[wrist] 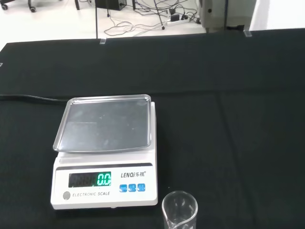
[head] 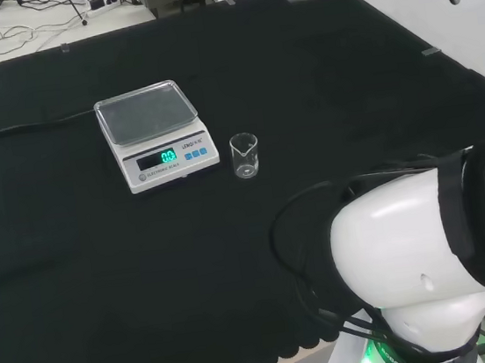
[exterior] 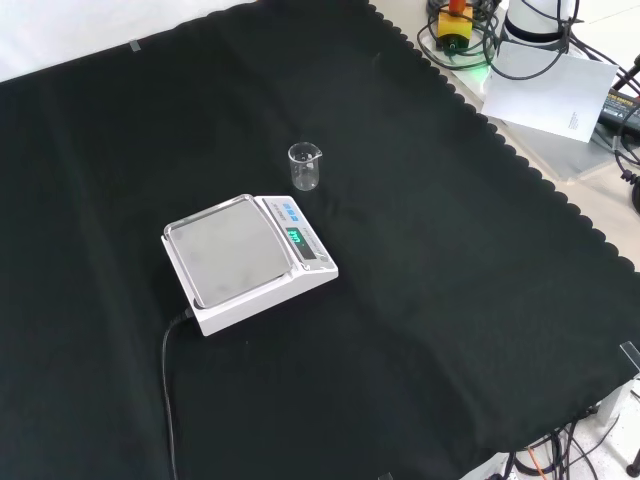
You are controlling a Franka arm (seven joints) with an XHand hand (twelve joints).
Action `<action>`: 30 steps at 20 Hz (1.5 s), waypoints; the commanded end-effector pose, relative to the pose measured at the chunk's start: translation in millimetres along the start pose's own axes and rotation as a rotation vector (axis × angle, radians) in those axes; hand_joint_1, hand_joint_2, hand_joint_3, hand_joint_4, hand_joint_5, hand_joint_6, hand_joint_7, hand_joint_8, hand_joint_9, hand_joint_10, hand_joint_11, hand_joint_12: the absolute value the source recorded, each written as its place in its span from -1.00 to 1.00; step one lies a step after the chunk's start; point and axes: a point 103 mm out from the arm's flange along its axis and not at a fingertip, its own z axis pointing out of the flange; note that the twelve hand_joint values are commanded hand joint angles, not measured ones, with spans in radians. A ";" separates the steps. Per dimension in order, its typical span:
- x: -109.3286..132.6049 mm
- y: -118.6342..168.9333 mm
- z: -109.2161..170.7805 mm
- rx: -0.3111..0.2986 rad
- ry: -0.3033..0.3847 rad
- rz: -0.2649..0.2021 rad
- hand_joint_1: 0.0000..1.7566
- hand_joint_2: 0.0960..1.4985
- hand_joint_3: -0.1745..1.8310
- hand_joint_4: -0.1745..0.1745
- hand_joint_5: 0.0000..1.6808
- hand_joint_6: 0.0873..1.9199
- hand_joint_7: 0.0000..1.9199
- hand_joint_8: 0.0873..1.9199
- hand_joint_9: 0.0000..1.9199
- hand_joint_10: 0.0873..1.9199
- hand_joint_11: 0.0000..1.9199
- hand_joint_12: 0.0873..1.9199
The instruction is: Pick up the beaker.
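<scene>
A small clear glass beaker [head: 245, 155] stands upright on the black cloth [head: 78, 281], just right of a white scale [head: 156, 134] in the head view, open cloth all around; the hand's state cannot be told

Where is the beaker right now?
Head view: the beaker stands upright on the cloth, just right of the scale, apart from it.
</scene>
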 end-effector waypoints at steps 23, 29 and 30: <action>-113.4 26.3 146.1 0.047 0.067 -0.011 -0.30 0.00 -0.40 -0.02 -0.44 -0.93 -0.52 -0.42 -0.42 -0.32 -0.89 0.52; -106.7 41.6 176.7 0.098 0.074 0.011 -0.30 0.00 -0.40 -0.03 -0.43 -0.94 -0.52 -0.42 -0.42 -0.32 -0.89 0.52; -101.4 45.7 180.4 0.105 0.075 0.009 -0.30 0.00 -0.40 -0.03 -0.43 -0.94 -0.52 -0.42 -0.42 -0.32 -0.89 0.52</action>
